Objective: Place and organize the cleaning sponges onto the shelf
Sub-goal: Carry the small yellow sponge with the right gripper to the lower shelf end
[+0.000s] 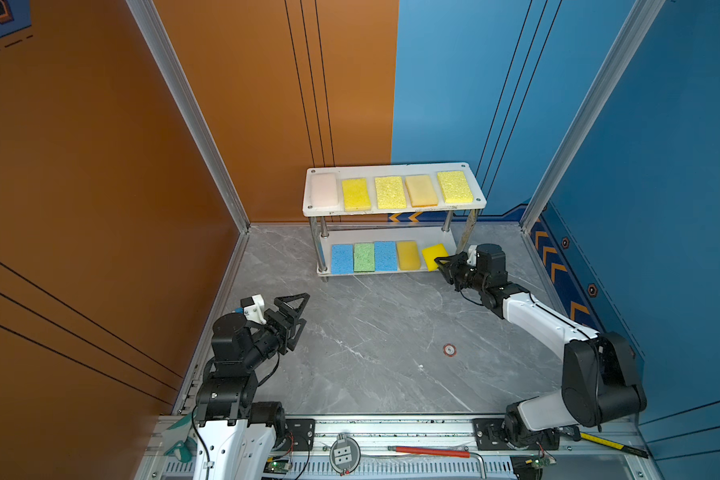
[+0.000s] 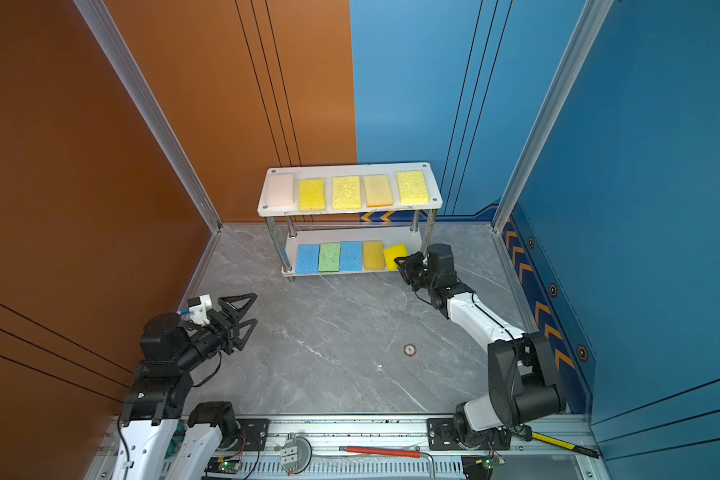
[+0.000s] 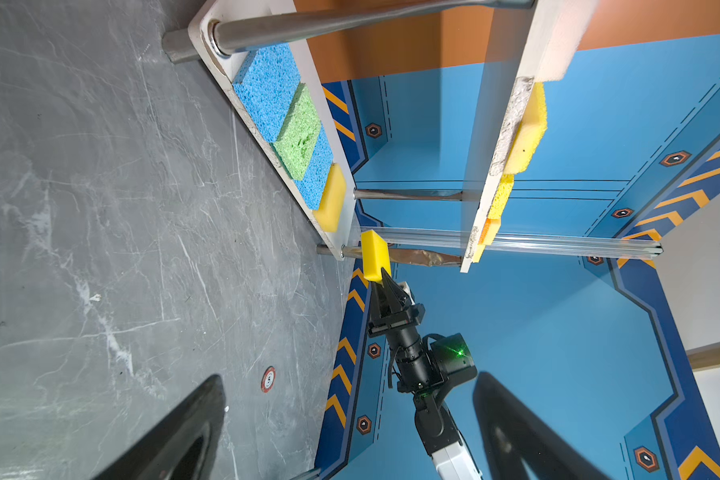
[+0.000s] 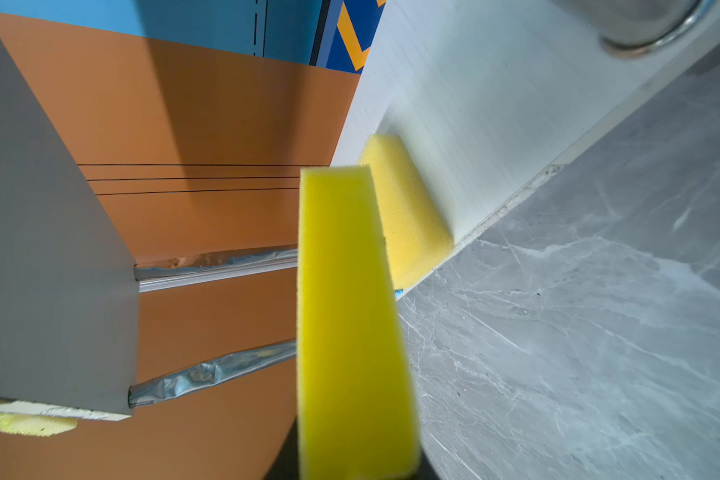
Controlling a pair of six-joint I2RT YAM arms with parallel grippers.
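Yellow sponge [image 4: 350,311] pinched in my right claw [image 1: 440,262], at the right end of the shelf's lower board [image 1: 371,273], skewed against the row. Its slot lies just beside the amber sponge [image 1: 408,254], so I judge: square the long axis front-to-back. Left claw [image 1: 306,307] gapes empty, well apart.

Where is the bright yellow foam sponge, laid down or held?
Held: right gripper pinches the yellow sponge, raised off the white shelf's lower board.

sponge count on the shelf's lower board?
4 lying flat, left to right in a top view: blue sponge, green sponge, second blue sponge, yellow-orange sponge. A fifth, the bright yellow sponge, is tilted at the row's right end, gripped by the right end effector. None look hidden.
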